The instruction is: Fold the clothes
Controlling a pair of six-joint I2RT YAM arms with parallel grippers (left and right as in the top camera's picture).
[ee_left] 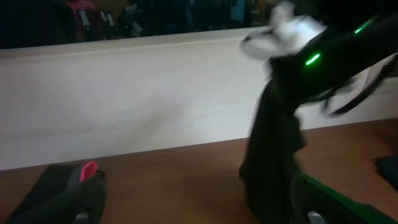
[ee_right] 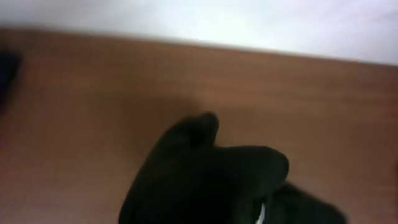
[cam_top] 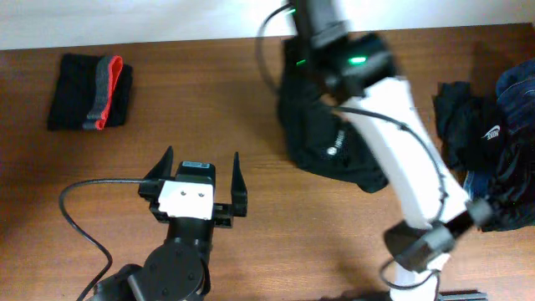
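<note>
A black shirt with a small white logo hangs bunched from my right gripper, its lower part resting on the wooden table. In the right wrist view the black shirt covers the jaws, so the fingers are hidden. In the left wrist view the shirt hangs lifted at the right. My left gripper is open and empty over bare table, left of the shirt; its fingers frame the left wrist view.
A folded black garment with a grey-red band lies at the far left and shows in the left wrist view. A pile of dark and blue clothes sits at the right edge. A white wall runs along the table's far side.
</note>
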